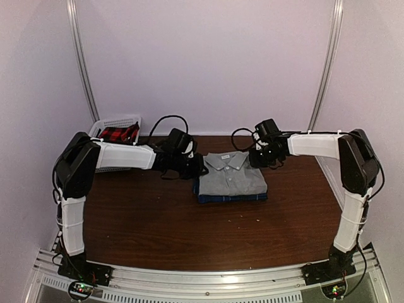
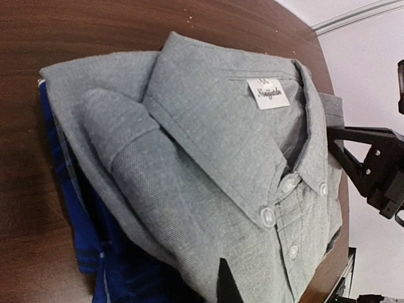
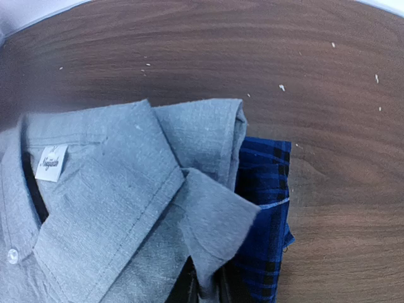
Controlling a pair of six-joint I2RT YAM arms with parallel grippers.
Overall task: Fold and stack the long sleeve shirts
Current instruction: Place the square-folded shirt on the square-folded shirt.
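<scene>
1. Top external view, far left: the left arm (image 1: 123, 156) rises from its base at the near edge, bends at a high elbow and runs its forearm rightward, low over the wooden table (image 1: 189, 233).
2. Behind that forearm, at the rear left corner, stands a white slotted basket (image 1: 101, 126) with red-and-black checked cloth (image 1: 118, 133) in it, well apart from the shirts. A black cable (image 1: 165, 120) loops above the wrist.
3. The left gripper (image 1: 197, 169) sits at the left edge of the stack with its jaws together. In the left wrist view only one dark fingertip (image 2: 225, 284) shows, over the grey fabric. I cannot tell whether any cloth is pinched.
4. At the middle of the table, toward the rear, the grey shirt (image 1: 230, 172) lies folded, collar to the back and buttoned placket up. It lies on the folded blue plaid shirt (image 1: 230, 197), which shows along the stack's near edge.
5. In the left wrist view a folded sleeve (image 2: 120, 136) lies across the grey shirt's front. A white neck label (image 2: 267, 93) and white buttons (image 2: 267, 216) are visible.
6. The right gripper (image 1: 254, 158) meets the stack at the collar's right side, touching the grey fabric.
7. In the right wrist view a fold of grey cloth lies between two dark fingertips (image 3: 186, 287) at the bottom edge. I cannot tell whether they clamp it or stand loose.
8. Far right: the right arm (image 1: 315, 145) mirrors the left, upright from its base, elbow high, forearm level and pointing leftward.
</scene>
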